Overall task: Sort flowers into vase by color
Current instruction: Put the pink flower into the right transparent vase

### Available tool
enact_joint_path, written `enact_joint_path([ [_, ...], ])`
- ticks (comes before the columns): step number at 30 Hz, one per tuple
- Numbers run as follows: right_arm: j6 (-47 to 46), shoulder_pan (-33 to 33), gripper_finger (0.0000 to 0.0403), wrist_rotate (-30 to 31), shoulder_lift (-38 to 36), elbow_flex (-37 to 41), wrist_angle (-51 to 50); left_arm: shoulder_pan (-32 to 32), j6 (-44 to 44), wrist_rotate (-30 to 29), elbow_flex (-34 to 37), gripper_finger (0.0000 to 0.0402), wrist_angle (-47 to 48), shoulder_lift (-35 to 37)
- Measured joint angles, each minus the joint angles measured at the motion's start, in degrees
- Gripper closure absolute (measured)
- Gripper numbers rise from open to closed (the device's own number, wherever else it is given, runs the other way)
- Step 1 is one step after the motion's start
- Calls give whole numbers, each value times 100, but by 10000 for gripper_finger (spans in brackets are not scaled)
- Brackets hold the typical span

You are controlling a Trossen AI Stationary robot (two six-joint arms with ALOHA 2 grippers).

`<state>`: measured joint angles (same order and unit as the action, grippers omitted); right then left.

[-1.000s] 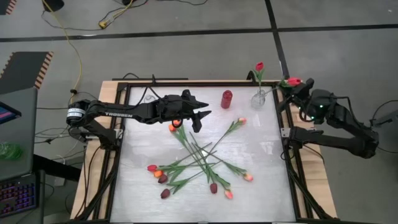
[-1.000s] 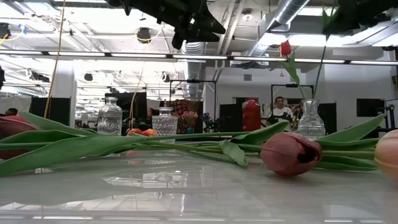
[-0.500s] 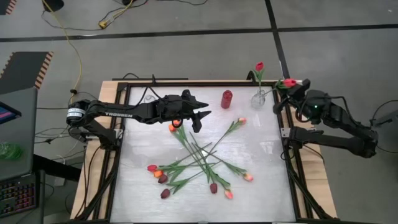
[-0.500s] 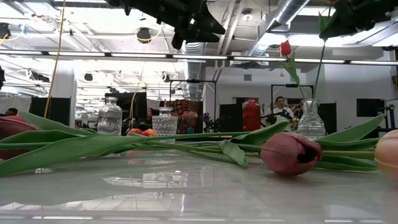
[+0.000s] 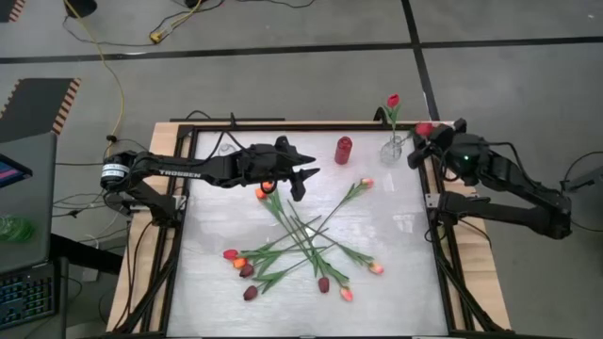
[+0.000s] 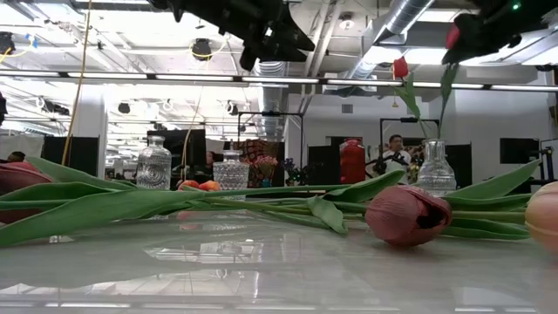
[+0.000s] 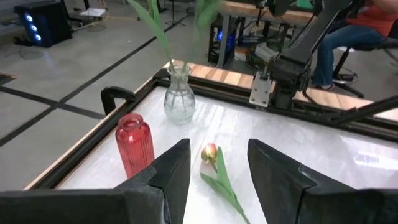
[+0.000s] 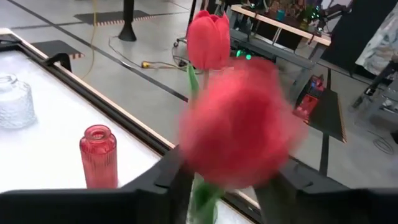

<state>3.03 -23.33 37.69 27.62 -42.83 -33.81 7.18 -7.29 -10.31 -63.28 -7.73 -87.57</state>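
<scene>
Dropping red-headed artificial tulip (image 5: 425, 129) into clear glass vase (image 5: 393, 149) at bench's far right corner; right gripper (image 5: 421, 143) jaws parting, grip unclear; next retract.

Overhead; table-level; two wrist views

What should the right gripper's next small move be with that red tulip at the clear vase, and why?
Probably lift the right gripper straight up and away. Its fingers look spread, and the red tulip hangs with its stem at the clear vase, beside another red tulip.
</scene>
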Motion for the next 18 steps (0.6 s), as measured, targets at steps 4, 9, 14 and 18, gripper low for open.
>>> enact_joint_path([
  [4, 0, -125, 172, -2, 19, 0, 1, 0, 0, -2, -1, 254, 157, 0],
  [9, -3, -160, 153, -3, 2, -21, -43, 1, 0, -1, 1, 254, 227, 0],
  [14, -160, -158, 153, -7, 53, -413, -856, 2, 0, -2, 1, 254, 228, 0],
  [18, -748, -158, 154, -46, 49, -745, -1554, 2, 0, -7, -1, 254, 230, 0],
])
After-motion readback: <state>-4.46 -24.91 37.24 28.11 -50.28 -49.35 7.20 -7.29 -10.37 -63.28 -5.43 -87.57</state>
